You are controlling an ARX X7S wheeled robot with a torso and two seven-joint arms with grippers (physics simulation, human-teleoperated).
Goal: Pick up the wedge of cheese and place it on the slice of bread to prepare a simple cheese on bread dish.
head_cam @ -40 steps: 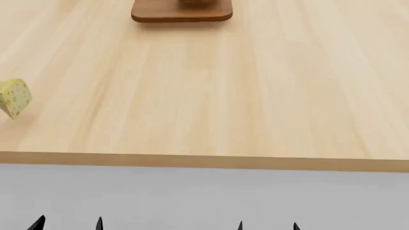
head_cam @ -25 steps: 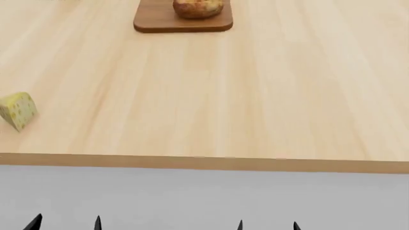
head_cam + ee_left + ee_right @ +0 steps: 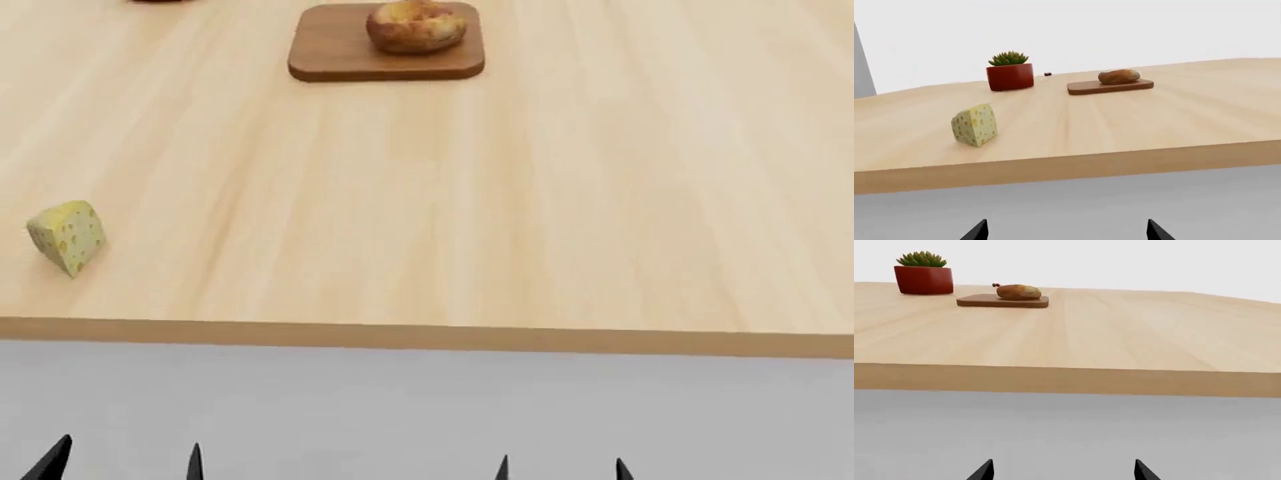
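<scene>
Black fingertips are all that shows of either arm: in the head view the left gripper and the right gripper poke up as two pairs of dark points at the lower edge, below the table and short of its near rim. Each pair stands apart with clear space between and nothing held; the left wrist view and the right wrist view show the same spread tips.

Beyond them the light wooden table begins. Close to its near edge, far to the left, sits the small pale yellow wedge of cheese dotted with dark holes. The left wrist view catches it too; the right wrist view does not.

Well apart from it, toward the far side, the round golden-brown slice of bread rests on a square brown wooden board.

Only the wrist views reach farther: a red pot with a green succulent stands beside the board, and a tiny dark object, too small to tell, lies between them.
</scene>
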